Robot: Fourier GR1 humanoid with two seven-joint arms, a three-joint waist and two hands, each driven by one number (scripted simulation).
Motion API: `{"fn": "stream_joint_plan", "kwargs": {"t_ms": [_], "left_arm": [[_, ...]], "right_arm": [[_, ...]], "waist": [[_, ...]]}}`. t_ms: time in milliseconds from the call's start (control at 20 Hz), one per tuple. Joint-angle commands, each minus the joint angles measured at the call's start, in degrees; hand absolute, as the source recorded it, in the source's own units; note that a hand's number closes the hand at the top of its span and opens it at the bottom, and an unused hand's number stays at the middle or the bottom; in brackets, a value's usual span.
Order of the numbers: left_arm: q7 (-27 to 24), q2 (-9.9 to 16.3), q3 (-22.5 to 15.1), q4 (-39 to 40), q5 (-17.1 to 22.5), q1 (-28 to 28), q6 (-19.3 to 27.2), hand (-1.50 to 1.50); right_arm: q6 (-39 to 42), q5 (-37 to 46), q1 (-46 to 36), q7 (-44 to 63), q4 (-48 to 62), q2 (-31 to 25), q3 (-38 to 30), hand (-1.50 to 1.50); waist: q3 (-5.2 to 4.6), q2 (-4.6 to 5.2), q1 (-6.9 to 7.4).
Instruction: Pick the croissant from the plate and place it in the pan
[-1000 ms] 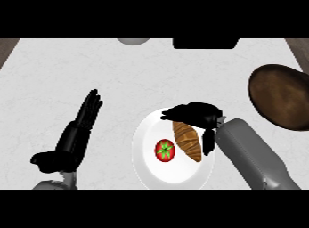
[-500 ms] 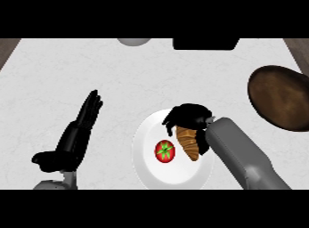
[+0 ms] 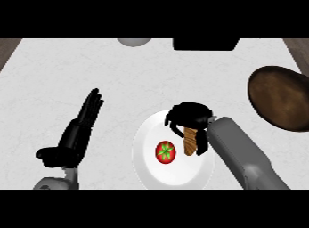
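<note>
Over the plate (image 3: 153, 178), the right hand (image 3: 189, 116) sits with its fingers curled down around the top end of the croissant (image 3: 191, 141), pinching it while the pastry's lower end lies on the white surface. Just beside it on the same plate is a tomato (image 3: 165, 151). To do this well, I'd say the hand should lift straight up first, so the tomato isn't nudged, then carry the croissant right and away toward the brown pan (image 3: 286, 98), which sits well apart at the counter's (image 3: 51, 80) right edge. Off to the left, the left hand (image 3: 78, 131) rests with straight fingers, holding nothing.
</note>
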Motion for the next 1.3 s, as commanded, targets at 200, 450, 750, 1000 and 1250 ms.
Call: {"fn": "stream_joint_plan", "kwargs": {"t_ms": [200, 450, 750, 1000, 1250], "left_arm": [[1.6, 1.1, 2.4, -1.8, 0.3, 1.6, 1.1, 0.00], [1.0, 0.7, 2.6, -2.7, 1.0, 3.4, 1.2, 0.00], [1.6, 1.1, 2.7, -4.3, 1.1, 4.7, 1.1, 0.00], [1.7, 1.0, 0.7, -4.9, -0.2, 5.6, 0.4, 0.00], [0.5, 0.1, -0.2, -4.9, -1.1, 4.7, 0.4, 0.00]], "right_arm": [[-4.8, -3.8, 9.2, 14.5, -5.2, -1.9, -9.5, 1.50], [-12.2, -6.8, 19.1, 22.6, -16.6, -4.0, -15.4, 1.50], [-17.0, -9.3, 27.3, 27.0, -39.9, -5.1, -18.5, 1.50], [-11.2, -14.5, 37.5, 33.2, -61.0, -5.7, -20.7, 1.50], [-6.8, -21.6, 41.7, 41.8, -71.8, -3.6, -26.7, 1.50]], "waist": [[0.13, -0.41, -3.73], [0.03, -1.04, -5.88], [0.05, -0.99, -5.44], [0.11, -0.21, -3.41], [0.17, 0.36, -1.68]]}}
